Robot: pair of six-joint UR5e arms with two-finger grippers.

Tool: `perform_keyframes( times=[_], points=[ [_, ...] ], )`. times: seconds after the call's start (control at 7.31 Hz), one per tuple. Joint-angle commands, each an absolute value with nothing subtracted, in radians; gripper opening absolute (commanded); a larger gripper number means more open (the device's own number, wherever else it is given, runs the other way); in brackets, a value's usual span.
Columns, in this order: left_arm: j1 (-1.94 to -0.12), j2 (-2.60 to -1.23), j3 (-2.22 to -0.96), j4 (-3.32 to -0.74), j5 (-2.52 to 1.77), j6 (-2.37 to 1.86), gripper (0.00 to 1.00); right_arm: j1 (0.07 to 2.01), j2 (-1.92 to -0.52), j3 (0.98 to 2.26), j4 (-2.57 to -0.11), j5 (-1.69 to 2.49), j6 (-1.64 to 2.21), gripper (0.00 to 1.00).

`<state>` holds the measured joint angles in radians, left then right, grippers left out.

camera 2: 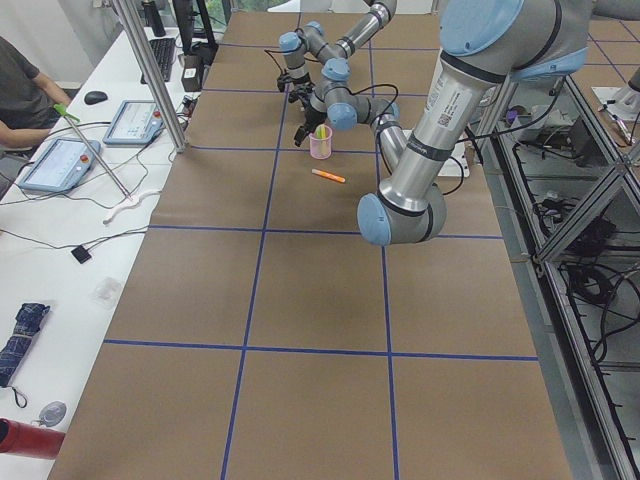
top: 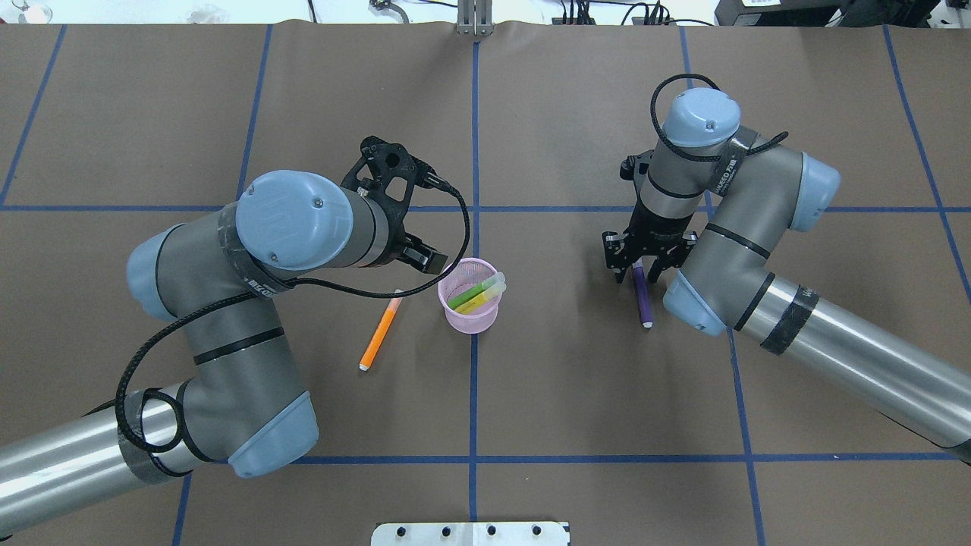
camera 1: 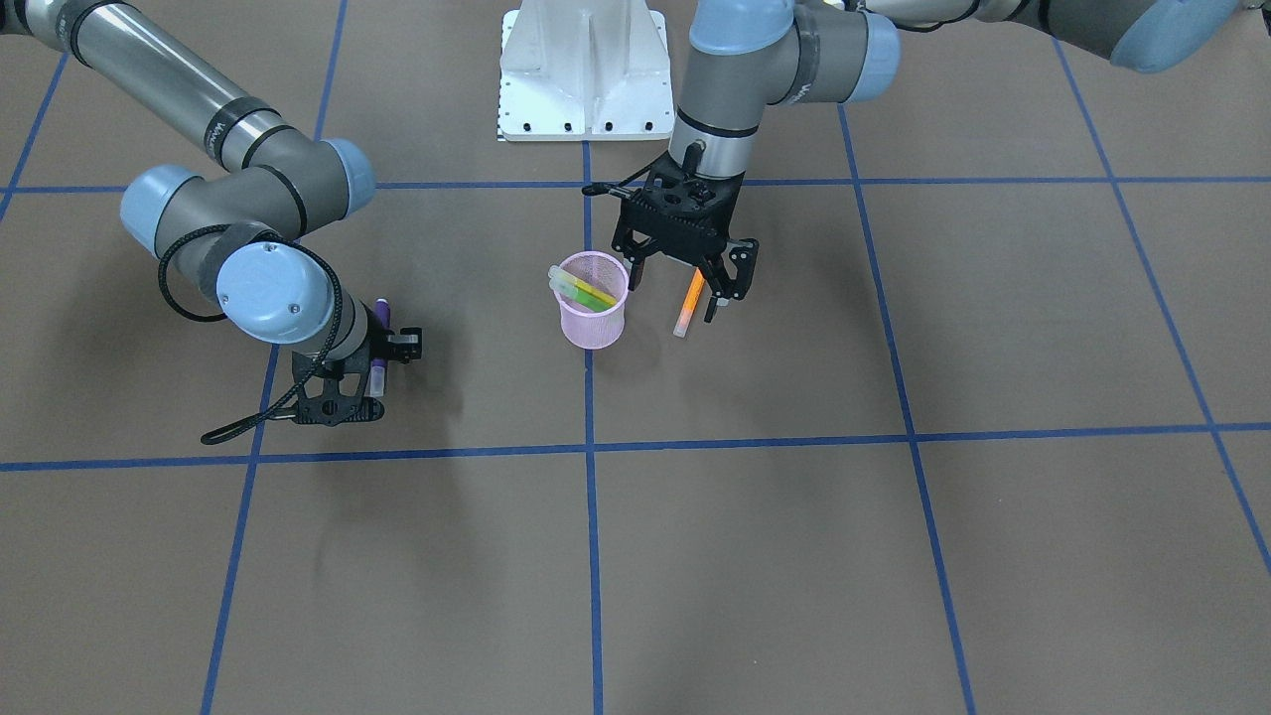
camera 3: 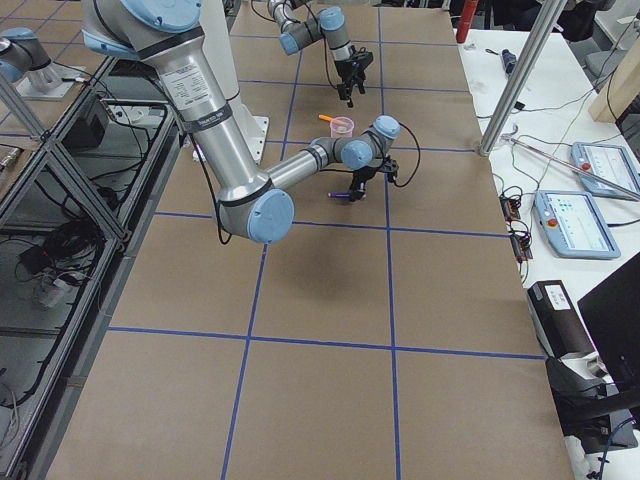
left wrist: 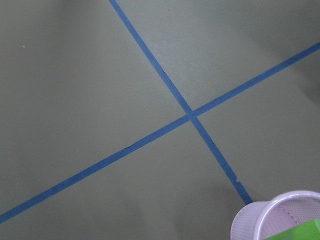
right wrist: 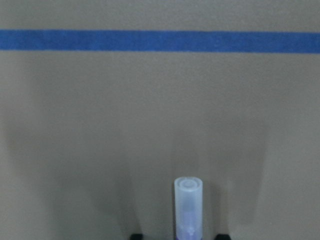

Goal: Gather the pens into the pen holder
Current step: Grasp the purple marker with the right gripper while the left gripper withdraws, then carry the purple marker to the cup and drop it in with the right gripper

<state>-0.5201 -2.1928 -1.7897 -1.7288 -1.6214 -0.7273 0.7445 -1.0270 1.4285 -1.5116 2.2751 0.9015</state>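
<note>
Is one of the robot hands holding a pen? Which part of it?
Nothing is gripped, it seems. The right gripper straddles the purple pen near its cap, jaws apart. The left gripper is open, empty.

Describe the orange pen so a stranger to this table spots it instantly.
Find the pink mesh pen holder at the table centre, on a blue tape line. The orange pen lies flat beside it, on the robot's left. It alone is orange; green pen and yellow pen sit inside the holder.

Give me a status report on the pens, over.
Left gripper open beside pen holder. Right gripper open, straddling purple pen on table. Green pen and yellow pen in; orange pen lying loose. Nothing seen blocking.
</note>
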Motion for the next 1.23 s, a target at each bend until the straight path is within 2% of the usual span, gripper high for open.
perform_keyframes(
  times=[0.0,0.27,0.68,0.96,1.1],
  points=[
    [-0.52,-2.192,-1.79,-1.729,-1.621,-0.727,0.99,0.764,-1.035,1.431,-1.503,2.301,0.902,0.11],
    [-0.52,-2.192,-1.789,-1.729,-1.621,-0.727,0.99,0.776,-1.06,1.463,-1.505,2.306,0.9,0.0],
    [-0.519,-2.192,-1.79,-1.729,-1.621,-0.727,0.99,0.782,-1.065,1.517,-1.512,2.312,0.905,0.0],
    [-0.522,-2.174,-1.813,-1.729,-1.623,-0.709,0.99,0.743,-1.074,1.703,-1.509,2.123,1.047,0.0],
    [-0.523,-2.099,-1.877,-1.732,-1.624,-0.665,0.99,0.679,-1.071,1.803,-1.511,1.989,1.133,0.0]
  ],
)
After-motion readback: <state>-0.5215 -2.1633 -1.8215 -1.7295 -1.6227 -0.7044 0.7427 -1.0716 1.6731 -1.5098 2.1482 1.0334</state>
